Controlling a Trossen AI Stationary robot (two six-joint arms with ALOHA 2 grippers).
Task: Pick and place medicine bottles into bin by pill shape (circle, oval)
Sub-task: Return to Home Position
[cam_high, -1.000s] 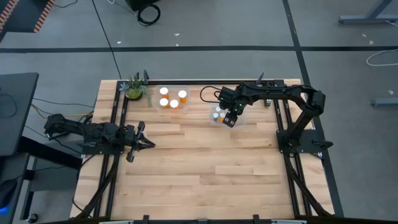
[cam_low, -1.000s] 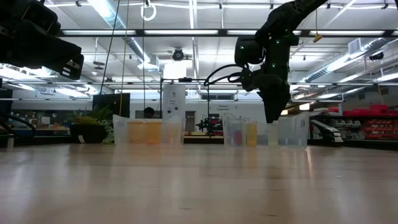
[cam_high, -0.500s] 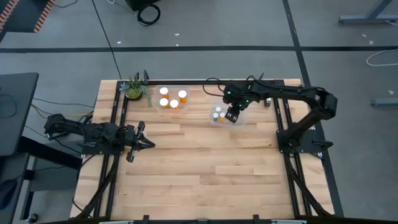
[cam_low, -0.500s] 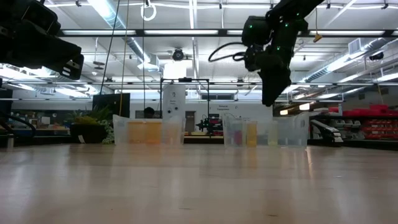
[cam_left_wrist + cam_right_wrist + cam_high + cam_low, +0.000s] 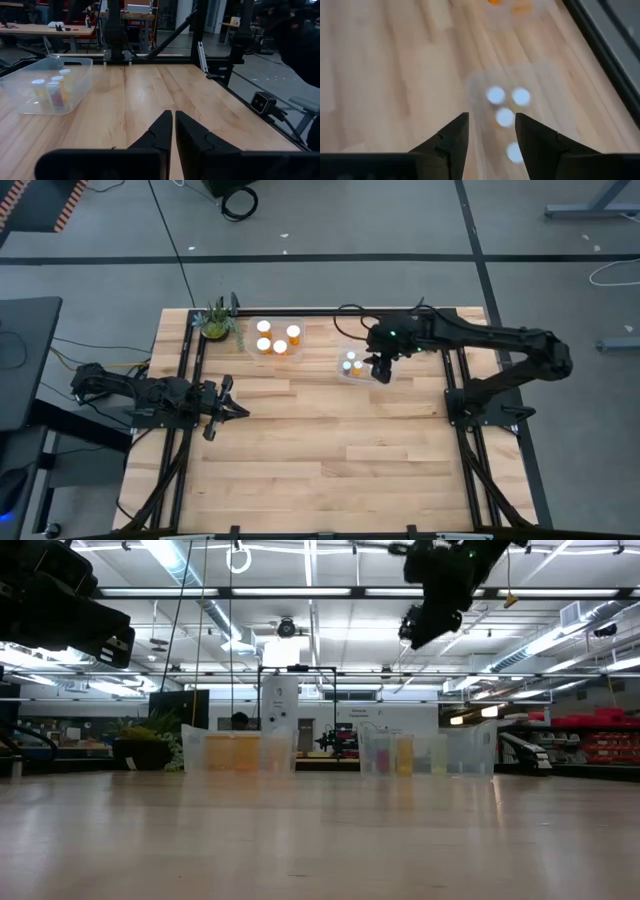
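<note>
Two clear bins hold every medicine bottle I can find in the high view; none lies on the bare table [image 5: 320,450]. My right gripper [image 5: 381,370] hangs over one side of the nearer bin [image 5: 341,376], with white caps showing just beside it. The second bin [image 5: 248,330], farther off toward the potted plant [image 5: 215,323], carries four orange-bodied bottles [image 5: 280,347]. My left gripper [image 5: 228,410] waits well apart, raised over its own side of the table.

Low view: the right gripper [image 5: 410,635] sits high above the nearer bin [image 5: 470,752], well clear of its rim. Coloured bottle bodies stand inside both bins.

Left wrist view: the left gripper [image 5: 173,122] has its fingers pressed almost together, holding nothing. The nearer bin [image 5: 82,75] lies ahead and to one side.

Right wrist view: the right gripper [image 5: 492,117] is partly open and empty. Four white-capped medicine bottles [image 5: 504,117] stand close together directly beneath it, inside the bin.

Assessment: sorting looks complete, and the step in hand is the return to rest. The next move calls for no grasp. It needs only a clean fold of the right arm back toward its base, keeping the fingers above the bin wall.
</note>
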